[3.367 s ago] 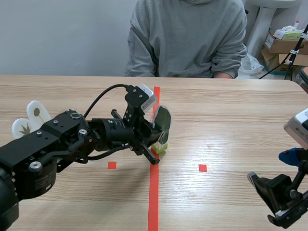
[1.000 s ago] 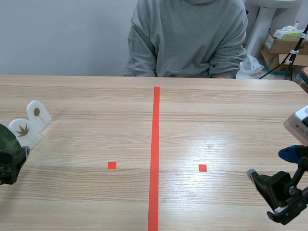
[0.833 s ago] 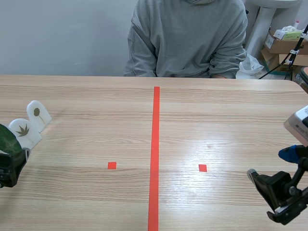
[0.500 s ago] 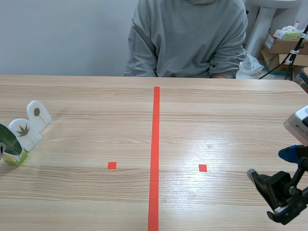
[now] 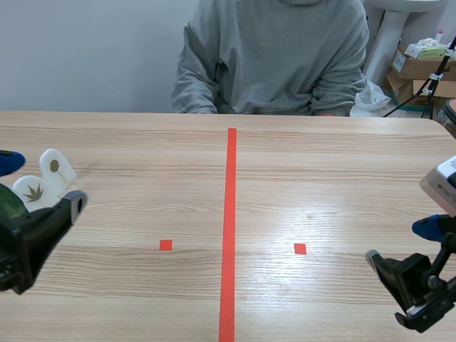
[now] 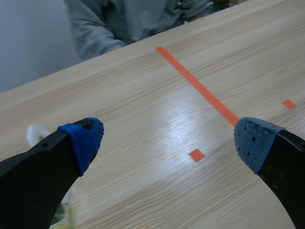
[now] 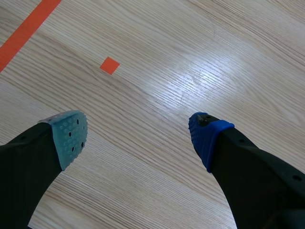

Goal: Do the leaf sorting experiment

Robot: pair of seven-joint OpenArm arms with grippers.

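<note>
Two white leaf cards stand at the table's left edge, one with a small round leaf [image 5: 54, 167] and one with a brown lobed leaf [image 5: 33, 191]. Beside them a dark green leaf card [image 5: 8, 202] shows only in part, behind my left gripper [image 5: 39, 182]. That gripper is open and holds nothing, one blue-padded fingertip above the cards and the other to their right. In the left wrist view the left gripper [image 6: 169, 140] stands wide over bare table, with a white card's edge [image 6: 34, 135] beside one finger. My right gripper [image 5: 399, 244] is open and empty at the near right; the right wrist view shows the same gripper [image 7: 138, 136] over bare wood.
A person in a grey sweatshirt [image 5: 278, 57] sits across the table. A red tape line [image 5: 229, 228] runs down the middle, with a small red square [image 5: 165, 245] on its left and another [image 5: 300, 249] on its right. Boxes [image 5: 420, 64] stand off the table, far right.
My left gripper let go of the green leaf card, leaving it standing by the white cards, then came back into view, open, in front of it. The right arm has not moved.
</note>
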